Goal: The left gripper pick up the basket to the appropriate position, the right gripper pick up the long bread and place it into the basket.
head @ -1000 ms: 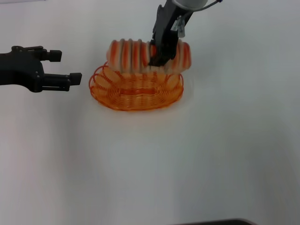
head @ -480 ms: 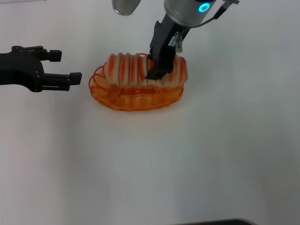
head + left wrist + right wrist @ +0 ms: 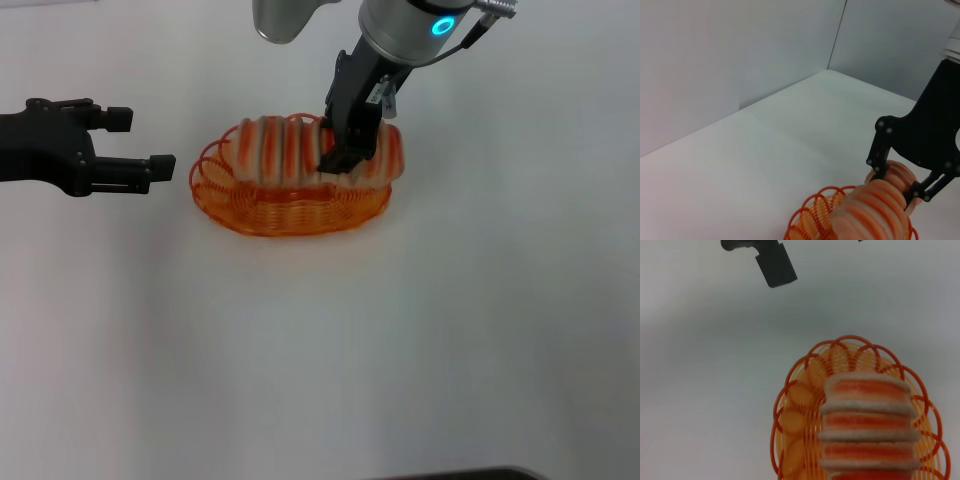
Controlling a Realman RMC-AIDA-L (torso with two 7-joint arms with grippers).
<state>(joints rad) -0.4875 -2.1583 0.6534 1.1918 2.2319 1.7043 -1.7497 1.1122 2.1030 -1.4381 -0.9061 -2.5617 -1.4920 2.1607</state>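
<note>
The orange wire basket [image 3: 262,212] stands on the white table at centre back. The long bread [image 3: 280,150], striped orange-brown and cream, is held lengthwise just above the basket. My right gripper [image 3: 343,145] comes down from above and is shut on the long bread near its right end. My left gripper [image 3: 145,143] is open and empty, a short way left of the basket and apart from it. The right wrist view shows the long bread [image 3: 867,426] over the basket [image 3: 790,420]. The left wrist view shows the basket [image 3: 815,215], the long bread [image 3: 875,207] and the right gripper [image 3: 897,182].
The white table [image 3: 320,350] stretches in front of the basket. A dark edge [image 3: 460,474] shows at the bottom of the head view. Grey walls [image 3: 740,50] meet in a corner behind the table.
My right gripper has lowered the long bread from above the basket's back rim down to just above the basket. The left arm has not moved.
</note>
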